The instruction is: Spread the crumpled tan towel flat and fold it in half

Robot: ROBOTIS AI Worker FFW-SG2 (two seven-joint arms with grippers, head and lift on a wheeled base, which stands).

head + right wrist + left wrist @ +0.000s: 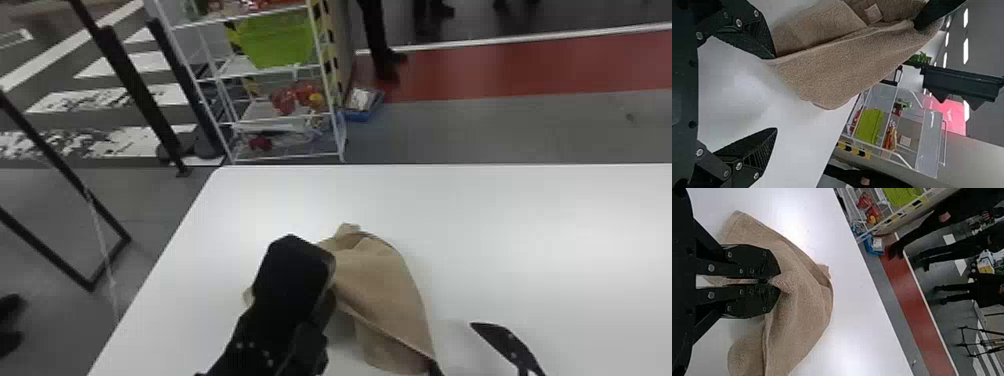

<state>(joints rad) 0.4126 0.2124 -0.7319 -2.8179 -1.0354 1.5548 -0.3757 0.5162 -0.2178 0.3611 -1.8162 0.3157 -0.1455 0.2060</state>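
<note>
The tan towel [385, 295] hangs in loose folds over the white table, bunched where my left gripper [327, 280] holds it. In the left wrist view, the left gripper [774, 281] is shut on a pinch of the towel [801, 305]. At the towel's near right corner stands my right gripper [453, 345], its fingers wide apart. From the right wrist view, the right gripper [775, 93] has one fingertip against the towel [840, 70] edge, the other well away over bare table; nothing is clamped between them.
The white table [525, 225] has its left edge beside the left arm. Beyond its far edge stand a wire shelf [280, 117] with a green bin [277, 40] and a blue tray [362, 102] on the floor. Black metal frames stand to the left.
</note>
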